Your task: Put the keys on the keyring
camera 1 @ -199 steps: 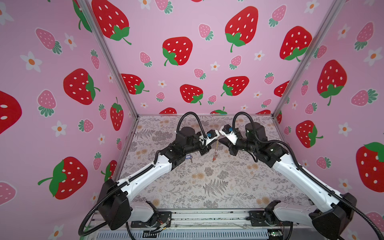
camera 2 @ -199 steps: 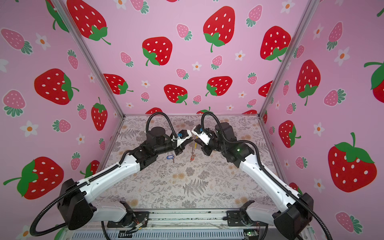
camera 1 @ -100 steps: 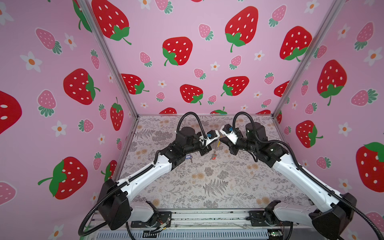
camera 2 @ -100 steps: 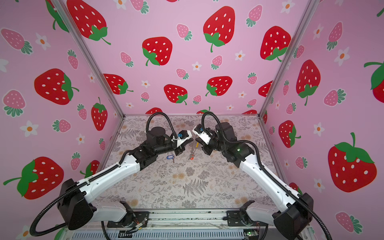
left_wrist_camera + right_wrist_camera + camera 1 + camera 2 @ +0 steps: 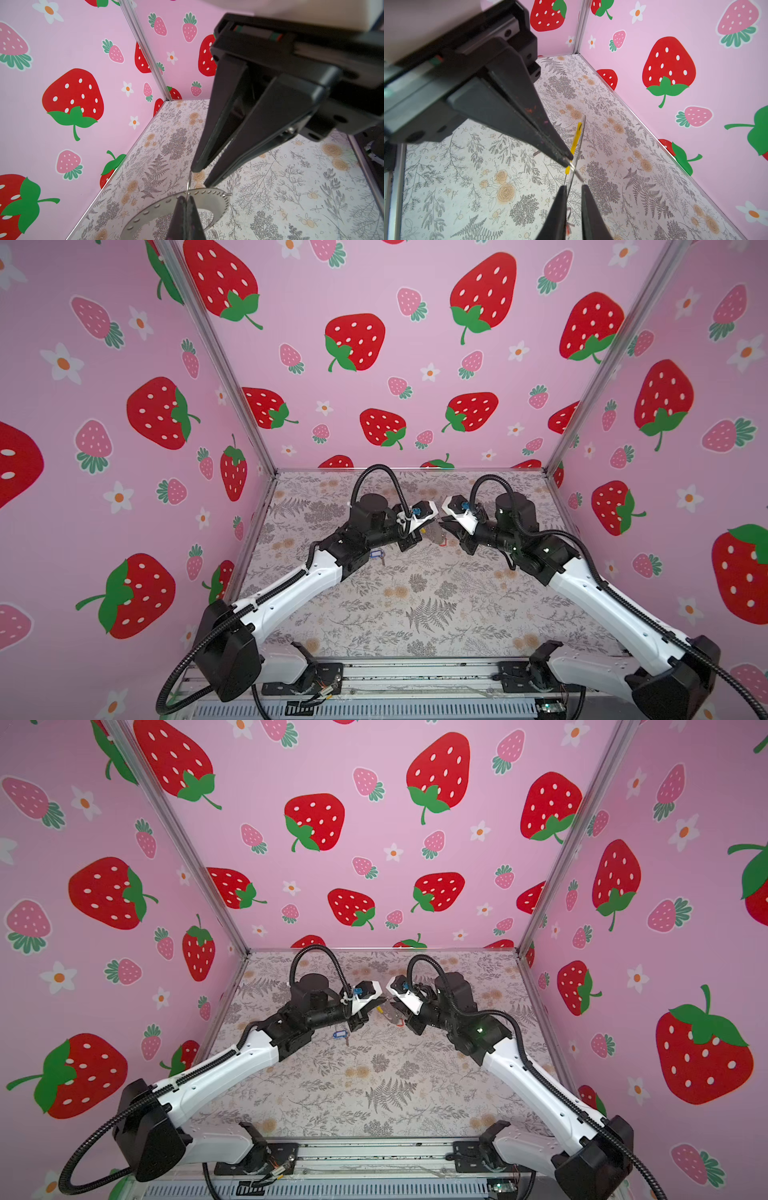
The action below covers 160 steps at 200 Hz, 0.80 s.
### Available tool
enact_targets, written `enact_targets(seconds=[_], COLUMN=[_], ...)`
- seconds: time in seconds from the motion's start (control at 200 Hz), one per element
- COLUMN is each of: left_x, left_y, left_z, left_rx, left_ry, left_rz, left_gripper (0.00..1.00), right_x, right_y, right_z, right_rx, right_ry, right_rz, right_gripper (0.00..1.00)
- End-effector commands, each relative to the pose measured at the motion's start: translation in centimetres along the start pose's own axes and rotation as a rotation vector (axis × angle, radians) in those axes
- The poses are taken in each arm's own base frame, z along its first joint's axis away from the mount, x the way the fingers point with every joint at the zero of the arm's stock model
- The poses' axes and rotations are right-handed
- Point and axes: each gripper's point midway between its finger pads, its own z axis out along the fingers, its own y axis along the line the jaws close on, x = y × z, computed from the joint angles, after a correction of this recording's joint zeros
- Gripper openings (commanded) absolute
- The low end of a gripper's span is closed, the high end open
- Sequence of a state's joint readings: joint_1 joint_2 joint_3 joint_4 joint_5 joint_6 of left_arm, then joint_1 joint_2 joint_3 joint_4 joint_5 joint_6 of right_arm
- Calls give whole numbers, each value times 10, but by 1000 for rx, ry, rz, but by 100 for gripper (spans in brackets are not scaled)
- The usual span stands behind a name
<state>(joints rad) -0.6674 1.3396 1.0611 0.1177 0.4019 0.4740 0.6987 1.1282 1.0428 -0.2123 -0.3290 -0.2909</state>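
Pink walls with big red strawberries stand around a table (image 5: 415, 614) printed with grey ferns and pale flowers. Two arms meet nose to nose above it, towards the back wall.

The left pincer (image 5: 185, 200) is closed tight on the keyring (image 5: 216, 200), a thin grey hoop with a yellow part (image 5: 576, 139) on its rim. It holds the keyring up in the air, off the table. The right pincer (image 5: 573, 187) has its fingers a little apart. The edge of the keyring passes through the gap, and the fingers do not seem to squeeze it.

The red key (image 5: 568, 229) shows as a small red bit low between the right pincer's fingers. I cannot tell if it is hooked on the keyring or not. The blue key (image 5: 340, 1034) lies flat on the table just beside the left arm, below the keyring.

I think the step now is letting the red key go onto the keyring. To do it well, the left pincer should hold the keyring steady and not tip it, so the key cannot slide off. The right pincer should open slowly and back straight out, so its fingers do not bump the thin rim. If the red key then hangs from the keyring, the blue key comes next.
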Motion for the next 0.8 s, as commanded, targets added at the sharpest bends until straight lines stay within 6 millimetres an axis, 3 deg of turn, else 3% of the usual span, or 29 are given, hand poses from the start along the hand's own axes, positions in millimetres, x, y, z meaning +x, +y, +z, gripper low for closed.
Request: enact_targets(seconds=[0.0,0.29,0.495,0.795], left_x=[-23,-29,-35,-38], left_y=[4,-7,-15,-20], left_z=[-12,-23,-23,-23], left_rx=[-8,104,177,230], left_ry=[-99,-219,-268,-290], left_rz=[36,2,-11,-10], left_gripper=[0,0,0,0], right_x=[-11,-22,-34,-34], right_y=[-1,-2,11,21], right_z=[-10,-24,-21,-15], right_rx=[41,95,10,-68], right_ry=[-77,-165,-231,-245], right_rz=[-73,-143,-125,-97], right_gripper=[17,17,17,18])
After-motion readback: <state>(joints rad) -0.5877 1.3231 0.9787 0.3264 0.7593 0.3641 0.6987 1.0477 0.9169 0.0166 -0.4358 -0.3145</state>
